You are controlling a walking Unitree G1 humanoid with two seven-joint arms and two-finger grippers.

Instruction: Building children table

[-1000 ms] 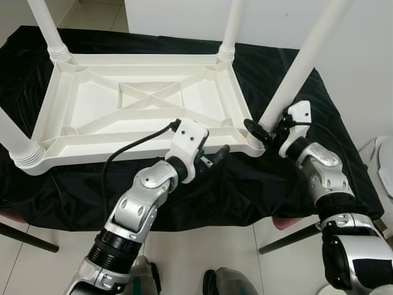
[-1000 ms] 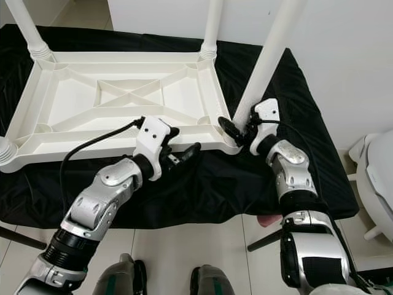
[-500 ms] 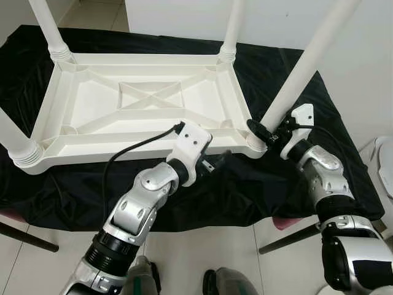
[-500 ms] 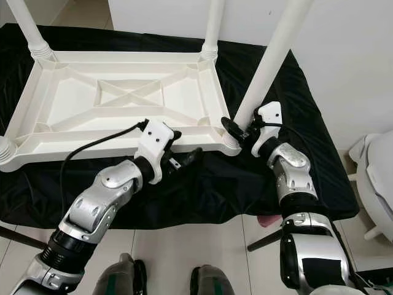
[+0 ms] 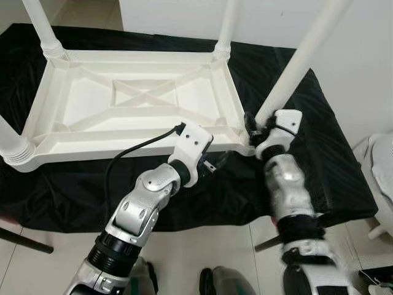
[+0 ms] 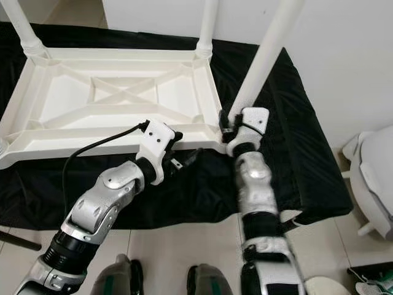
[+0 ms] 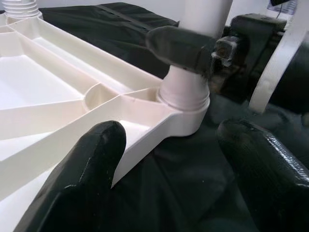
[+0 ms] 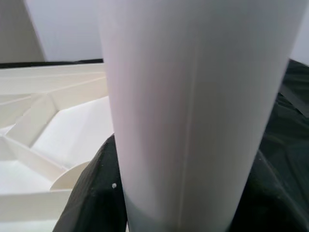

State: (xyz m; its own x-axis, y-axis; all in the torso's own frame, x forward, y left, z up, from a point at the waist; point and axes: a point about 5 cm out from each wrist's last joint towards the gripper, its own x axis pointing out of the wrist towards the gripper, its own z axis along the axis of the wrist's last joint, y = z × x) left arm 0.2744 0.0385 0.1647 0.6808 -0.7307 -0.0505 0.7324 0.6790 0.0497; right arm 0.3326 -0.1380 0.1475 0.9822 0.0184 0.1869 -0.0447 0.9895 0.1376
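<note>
Two grippers at work. Left gripper (image 5: pixel 216 161), nearest the camera, hovers just off the near long edge of the upturned white tabletop (image 5: pixel 98 110), fingers (image 7: pixel 96 159) spread apart and holding nothing, aimed at the near right corner socket (image 7: pixel 186 113). Right gripper (image 5: pixel 250 125), at about 2 o'clock from the left one, is clamped around the base of the tilted white leg (image 5: pixel 301 55) seated there. Tabletop lies on black cloth (image 5: pixel 331 153); far legs (image 5: pixel 228 24) stand upright at 12 o'clock.

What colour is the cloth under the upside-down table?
Black. The draped black cloth shows best in the left eye view.
</note>
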